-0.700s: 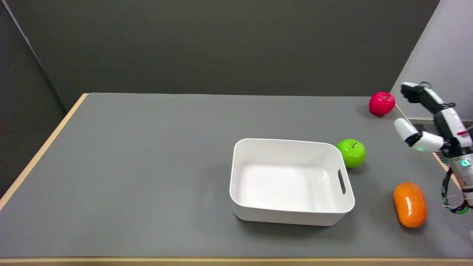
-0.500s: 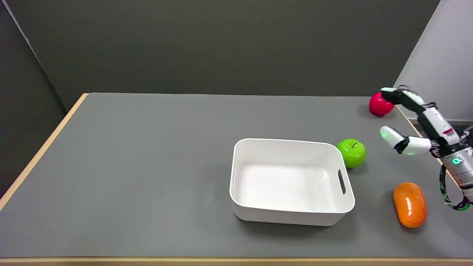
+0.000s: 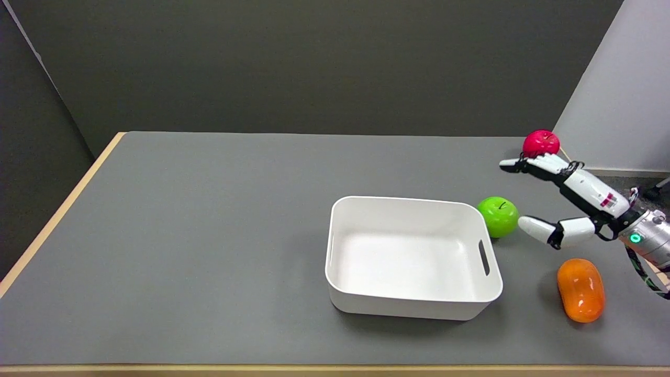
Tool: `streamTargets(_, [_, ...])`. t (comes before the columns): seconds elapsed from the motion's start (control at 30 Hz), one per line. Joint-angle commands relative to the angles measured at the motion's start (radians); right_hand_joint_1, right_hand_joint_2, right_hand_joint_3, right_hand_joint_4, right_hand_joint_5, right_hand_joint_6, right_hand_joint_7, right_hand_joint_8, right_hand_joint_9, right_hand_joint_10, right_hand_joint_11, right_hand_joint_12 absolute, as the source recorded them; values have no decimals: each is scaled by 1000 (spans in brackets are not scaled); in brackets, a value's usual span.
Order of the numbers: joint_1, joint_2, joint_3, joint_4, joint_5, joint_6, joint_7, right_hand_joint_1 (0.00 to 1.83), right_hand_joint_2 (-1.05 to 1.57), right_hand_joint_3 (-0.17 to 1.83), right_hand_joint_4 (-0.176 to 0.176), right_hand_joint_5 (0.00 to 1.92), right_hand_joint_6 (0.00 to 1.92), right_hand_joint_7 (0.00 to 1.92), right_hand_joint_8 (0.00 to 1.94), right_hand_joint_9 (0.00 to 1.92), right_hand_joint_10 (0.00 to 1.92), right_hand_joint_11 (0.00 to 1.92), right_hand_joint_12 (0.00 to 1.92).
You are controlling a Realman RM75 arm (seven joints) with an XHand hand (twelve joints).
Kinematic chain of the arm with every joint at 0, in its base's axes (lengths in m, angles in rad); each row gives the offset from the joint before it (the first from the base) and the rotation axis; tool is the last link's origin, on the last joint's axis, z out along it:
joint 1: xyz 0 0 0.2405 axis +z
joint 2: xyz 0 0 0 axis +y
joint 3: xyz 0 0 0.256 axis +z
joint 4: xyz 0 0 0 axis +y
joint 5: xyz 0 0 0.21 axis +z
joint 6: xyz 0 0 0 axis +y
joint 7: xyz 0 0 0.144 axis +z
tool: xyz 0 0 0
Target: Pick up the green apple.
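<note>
The green apple (image 3: 498,215) sits on the grey table, right against the far right corner of the white bin (image 3: 413,256). My right hand (image 3: 562,196) reaches in from the right, just right of the apple. Its fingers are spread wide apart and hold nothing. The thumb tip (image 3: 529,226) lies close to the apple's right side, while the long fingers (image 3: 528,164) stretch out beyond it toward the back.
A red apple (image 3: 540,143) stands at the table's far right corner, just behind my fingers. An orange oval fruit (image 3: 580,289) lies near the right edge, below my wrist. The white bin is empty. The table's right edge runs close by.
My right hand has come down and leftward from beside the table's right edge to the green apple's right side. The apple and the other things have not moved.
</note>
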Motion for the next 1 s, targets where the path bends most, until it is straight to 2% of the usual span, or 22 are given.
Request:
streamTargets(0.03, [-43, 58, 91, 11, -196, -117, -75, 479, 573, 845, 29, 206, 413, 310, 375, 154, 751, 16, 1204])
streamTargets(0.13, [8, 69, 91, -12, -221, -157, -87, 475, 571, 847, 33, 197, 405, 299, 365, 149, 734, 11, 1197])
streamTargets(0.27, [69, 73, 91, -33, -277, -196, -94, 413, 528, 940, 39, 162, 457, 163, 367, 68, 653, -1, 1039])
streamTargets(0.37, [91, 71, 92, -30, -297, -233, -94, 458, 536, 857, 41, 171, 382, 127, 250, 22, 575, -1, 951])
streamTargets(0.43, [94, 67, 99, -27, -292, -263, -94, 452, 536, 857, 41, 164, 375, 113, 242, 10, 552, -1, 921])
streamTargets(0.5, [96, 60, 108, -26, -289, -267, -93, 531, 515, 949, 43, 103, 480, 37, 318, 0, 490, -1, 867])
streamTargets(0.6, [96, 52, 106, -27, -293, -266, -87, 439, 541, 851, 47, 154, 359, 81, 233, -1, 500, -1, 877])
streamTargets(0.77, [96, 25, 94, -36, -297, -292, -87, 435, 542, 855, 50, 155, 357, 88, 228, -1, 501, -1, 886])
streamTargets(0.87, [97, 20, 70, -29, -297, -297, -87, 517, 525, 954, 53, 104, 471, 45, 308, 1, 490, -1, 901])
streamTargets(0.93, [98, 18, 54, -21, -297, -301, -87, 446, 540, 879, 55, 150, 379, 89, 238, 5, 506, -1, 917])
streamTargets(1.0, [99, 18, 35, -13, -297, -302, -87, 437, 542, 869, 56, 157, 366, 101, 228, 8, 511, -1, 933])
